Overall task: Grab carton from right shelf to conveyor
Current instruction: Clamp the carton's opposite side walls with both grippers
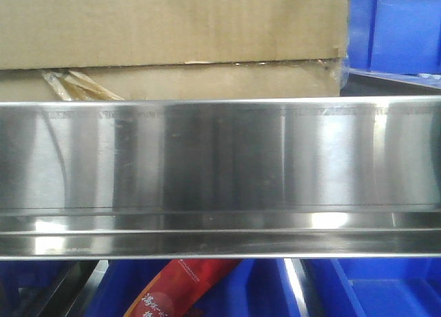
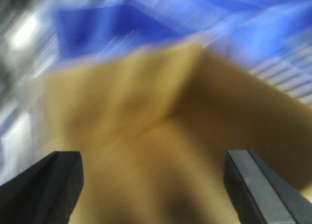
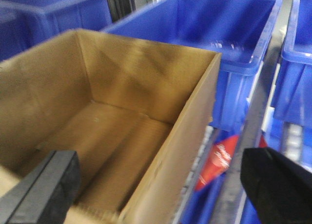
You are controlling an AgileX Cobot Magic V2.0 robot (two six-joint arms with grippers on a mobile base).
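The brown carton [image 3: 122, 102] is open-topped and empty in the right wrist view, standing beside blue bins. My right gripper [image 3: 158, 185] is open. Its left finger [image 3: 46, 187] hangs over the carton's inside and its right finger [image 3: 278, 185] is outside, so the carton's right wall [image 3: 180, 156] lies between them, not clamped. The left wrist view is motion-blurred. It shows a brown carton [image 2: 161, 121] filling the space ahead of my open left gripper [image 2: 153, 185], with nothing between the fingers. In the front view, brown cartons [image 1: 172, 27] sit above a steel shelf rail; no gripper shows there.
A wide stainless steel shelf rail [image 1: 220, 172] fills the front view. Blue plastic bins stand around the carton [image 3: 229, 39], at the upper right of the front view [image 1: 393, 27] and below the rail [image 1: 372, 289]. A red packet [image 3: 219, 158] lies in a lower bin and also shows in the front view [image 1: 182, 286].
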